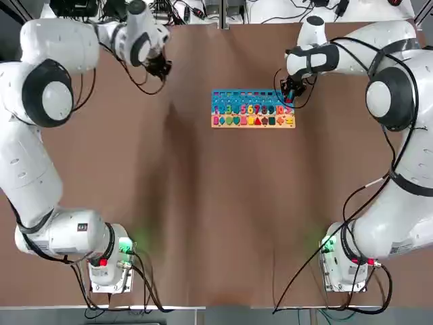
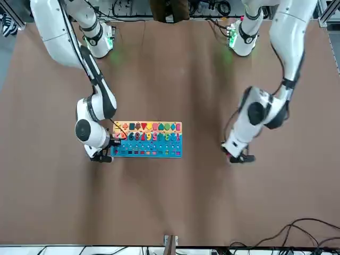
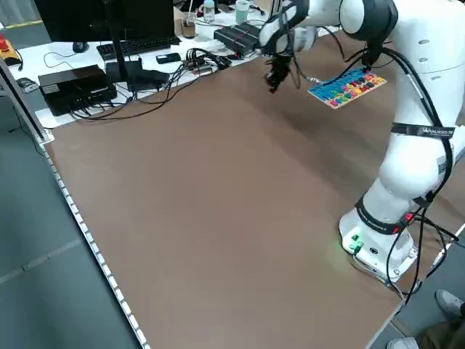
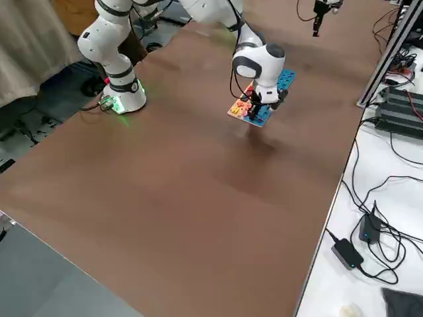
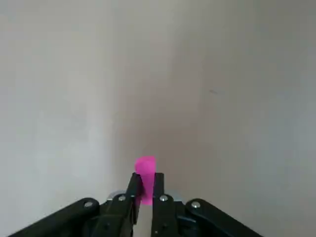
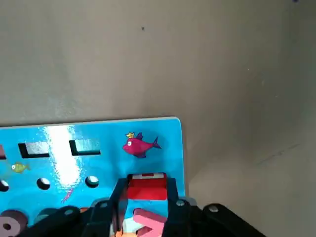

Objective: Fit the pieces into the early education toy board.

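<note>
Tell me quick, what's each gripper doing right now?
Left gripper: shut on a pink piece, away from the board.
Right gripper: shut on a red piece, over the board.

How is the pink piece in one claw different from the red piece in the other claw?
The pink piece is pink and narrow; the red piece is red and wider, a flat block. The left gripper holds the pink piece over bare brown table, far from the board; the right gripper holds the red piece right over the blue corner of the toy board, beside a painted fish. Both are small and pinched between two shut black fingers.
</note>
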You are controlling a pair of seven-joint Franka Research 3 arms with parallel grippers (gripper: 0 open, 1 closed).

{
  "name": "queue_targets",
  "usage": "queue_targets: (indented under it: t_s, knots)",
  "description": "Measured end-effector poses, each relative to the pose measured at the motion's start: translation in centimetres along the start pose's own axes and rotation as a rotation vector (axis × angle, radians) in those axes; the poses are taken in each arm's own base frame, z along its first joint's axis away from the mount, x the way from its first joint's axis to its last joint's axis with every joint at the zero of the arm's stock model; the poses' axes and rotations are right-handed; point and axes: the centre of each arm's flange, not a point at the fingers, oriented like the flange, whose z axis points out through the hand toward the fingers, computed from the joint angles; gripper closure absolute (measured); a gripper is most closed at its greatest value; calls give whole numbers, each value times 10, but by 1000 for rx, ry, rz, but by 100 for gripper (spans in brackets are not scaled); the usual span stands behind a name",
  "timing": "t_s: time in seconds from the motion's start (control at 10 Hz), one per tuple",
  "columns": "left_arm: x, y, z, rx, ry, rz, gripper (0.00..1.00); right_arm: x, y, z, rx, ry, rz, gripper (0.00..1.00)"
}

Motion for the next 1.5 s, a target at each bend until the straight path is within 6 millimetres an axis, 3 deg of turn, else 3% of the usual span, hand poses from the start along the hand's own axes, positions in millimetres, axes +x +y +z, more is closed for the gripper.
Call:
queue_targets:
  t_s: [0.3, 0.5, 0.7, 1.0, 1.5]
  knots:
    - [-50, 91, -1, -15, -7, 18, 87, 0, 0, 0, 0, 1, -1, 64]
    - [-78, 134, 0, -25, -12, 41, 87, 0, -3, 0, 1, 2, -5, 64]
    - [-99, 171, 14, -35, -29, 73, 87, -1, -4, 0, 1, 3, -7, 64]
    - [-98, 201, 31, -58, -31, 89, 87, 0, -4, 1, 2, 5, -7, 64]
    - [-92, 213, 47, -67, -35, 88, 87, 2, 0, 0, 6, 18, 0, 64]
